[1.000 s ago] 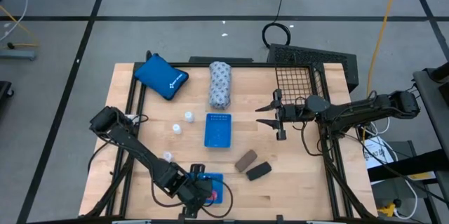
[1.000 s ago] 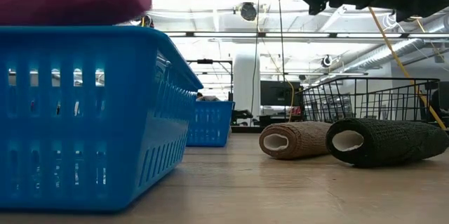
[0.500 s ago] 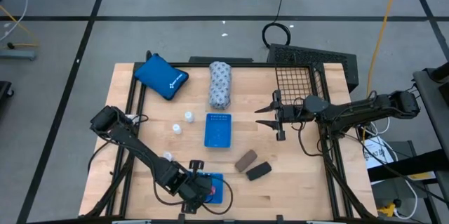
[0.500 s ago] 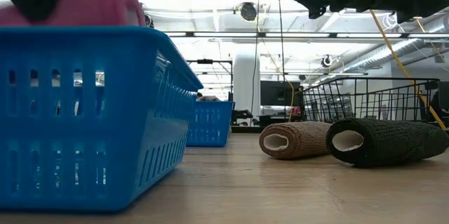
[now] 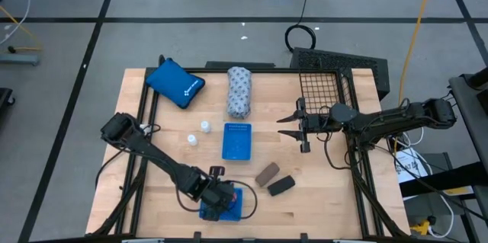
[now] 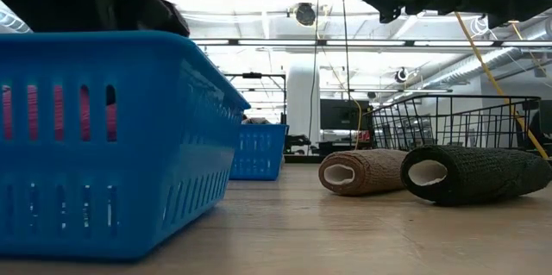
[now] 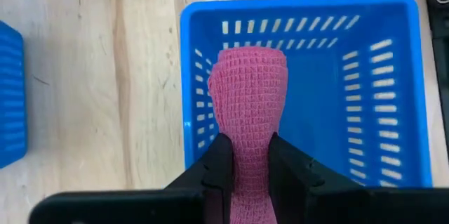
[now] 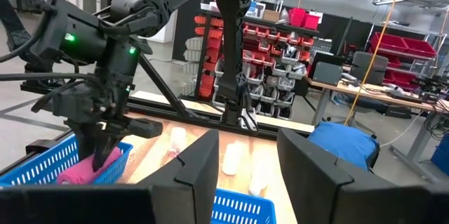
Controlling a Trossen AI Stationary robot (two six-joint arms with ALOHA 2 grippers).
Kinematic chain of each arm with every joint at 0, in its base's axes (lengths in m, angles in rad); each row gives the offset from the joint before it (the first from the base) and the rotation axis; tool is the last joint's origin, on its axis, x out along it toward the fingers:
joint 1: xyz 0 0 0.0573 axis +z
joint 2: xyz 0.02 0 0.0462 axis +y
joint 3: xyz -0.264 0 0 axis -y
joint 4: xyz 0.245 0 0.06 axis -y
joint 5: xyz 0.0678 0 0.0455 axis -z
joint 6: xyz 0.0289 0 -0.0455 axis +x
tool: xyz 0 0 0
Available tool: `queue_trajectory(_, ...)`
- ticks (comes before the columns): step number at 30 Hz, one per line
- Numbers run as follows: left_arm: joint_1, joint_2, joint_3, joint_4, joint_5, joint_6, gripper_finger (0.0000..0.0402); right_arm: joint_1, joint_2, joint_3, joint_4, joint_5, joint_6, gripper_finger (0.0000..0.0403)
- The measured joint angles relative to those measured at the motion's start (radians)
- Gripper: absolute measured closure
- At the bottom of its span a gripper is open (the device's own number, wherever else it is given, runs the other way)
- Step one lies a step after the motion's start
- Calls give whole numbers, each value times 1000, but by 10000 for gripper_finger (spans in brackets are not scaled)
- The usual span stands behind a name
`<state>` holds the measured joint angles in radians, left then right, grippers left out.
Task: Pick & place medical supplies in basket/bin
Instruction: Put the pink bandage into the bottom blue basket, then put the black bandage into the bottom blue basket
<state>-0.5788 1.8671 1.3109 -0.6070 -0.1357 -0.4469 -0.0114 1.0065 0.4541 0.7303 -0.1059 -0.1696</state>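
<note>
left gripper (image 7: 245, 155) is squeezing the one pink roll (image 7: 249, 104) inside the near blue tray (image 7: 403, 90)

the pink roll is sitting low in that tray at the table's front edge, pinched between both fingers; right gripper (image 5: 292, 125) is hanging above the table by the wire basket (image 5: 324, 84), its jaws part open and holding nothing; two blue trays are showing, the second (image 5: 237, 141) at mid-table; one brown roll (image 5: 267, 172) and one black roll (image 5: 281, 185) are lying side by side on the wood; three small white bottles (image 5: 205, 126) are standing left of the middle tray; one dotted white roll (image 5: 239, 91) is lying beside a blue pouch (image 5: 175, 81).
</note>
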Motion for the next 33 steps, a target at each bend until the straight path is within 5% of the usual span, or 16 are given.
queue_trajectory(7,19,0,0,17,5,-35,330,0,0,0,-1,0,0,272)
queue_trajectory(23,41,0,0,13,-23,-37,220,0,0,0,-10,0,1,265)
queue_trajectory(33,41,0,0,13,-24,-54,212,0,0,0,-10,0,12,263)
